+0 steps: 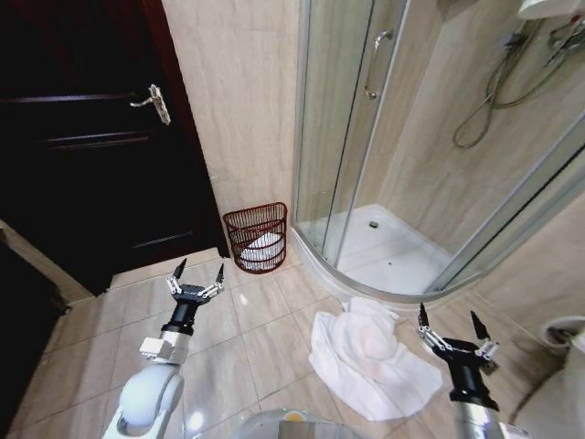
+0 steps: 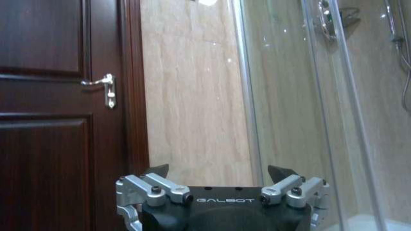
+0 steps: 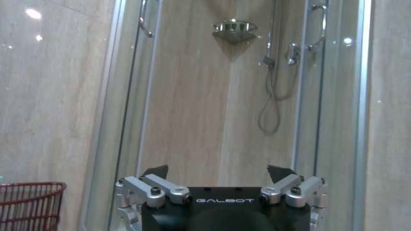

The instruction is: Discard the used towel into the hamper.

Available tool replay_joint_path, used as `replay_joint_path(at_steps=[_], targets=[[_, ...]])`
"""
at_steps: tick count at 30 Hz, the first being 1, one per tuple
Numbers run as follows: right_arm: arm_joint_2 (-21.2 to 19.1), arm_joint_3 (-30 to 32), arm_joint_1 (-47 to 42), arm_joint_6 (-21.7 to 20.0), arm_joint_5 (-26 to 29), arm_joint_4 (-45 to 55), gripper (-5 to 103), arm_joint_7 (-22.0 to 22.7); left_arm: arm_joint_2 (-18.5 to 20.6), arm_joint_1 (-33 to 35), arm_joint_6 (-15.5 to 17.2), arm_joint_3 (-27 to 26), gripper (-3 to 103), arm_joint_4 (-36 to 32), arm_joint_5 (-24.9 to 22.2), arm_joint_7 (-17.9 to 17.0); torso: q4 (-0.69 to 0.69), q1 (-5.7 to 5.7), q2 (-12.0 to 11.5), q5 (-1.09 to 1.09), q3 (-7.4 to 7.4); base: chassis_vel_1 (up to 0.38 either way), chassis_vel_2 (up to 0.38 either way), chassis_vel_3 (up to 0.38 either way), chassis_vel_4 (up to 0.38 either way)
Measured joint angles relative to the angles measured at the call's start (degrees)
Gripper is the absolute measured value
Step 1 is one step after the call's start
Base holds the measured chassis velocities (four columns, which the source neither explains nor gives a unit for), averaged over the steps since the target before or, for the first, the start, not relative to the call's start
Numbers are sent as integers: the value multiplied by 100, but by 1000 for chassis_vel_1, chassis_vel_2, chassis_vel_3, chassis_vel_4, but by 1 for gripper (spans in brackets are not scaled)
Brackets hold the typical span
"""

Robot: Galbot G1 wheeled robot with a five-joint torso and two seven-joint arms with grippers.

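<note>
Both grippers are hovering low in front of me with nothing in them: the left gripper (image 1: 195, 273) is spreading its fingers wide over bare floor tile, and the right gripper (image 1: 452, 326) is gaping just beside the used towel (image 1: 370, 357), which is lying crumpled on the floor by the shower base (image 1: 402, 251). I am judging the right arm better placed for the pick. Well beyond, the hamper (image 1: 257, 237) is standing against the wall (image 1: 239, 91) between door (image 1: 82, 137) and shower, already holding something white.
</note>
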Motion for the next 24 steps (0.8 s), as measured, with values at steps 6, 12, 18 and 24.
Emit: replay_joint_path(at_steps=[6, 12, 18, 24], targets=[[0, 34, -17, 33, 5, -23, 100, 20, -93, 113, -72, 90, 100, -37, 58, -54, 0, 0, 0, 0, 0, -42, -152, 49, 149], [0, -6, 46, -47, -82, -30, 100, 13, -116, 154, -93, 105, 100, -62, 58, -62, 0, 0, 0, 1, 0, -50, -173, 43, 162], [0, 31, 43, -37, -48, -85, 100, 50, -161, 152, -108, 180, 100, 24, 61, -90, -1, 0, 0, 0, 0, -46, -160, 17, 157], [0, 48, 56, 29, -18, -151, 100, 129, -161, 154, -104, 249, 100, 38, 105, -120, 0, 0, 0, 1, 0, -48, -138, 28, 135]])
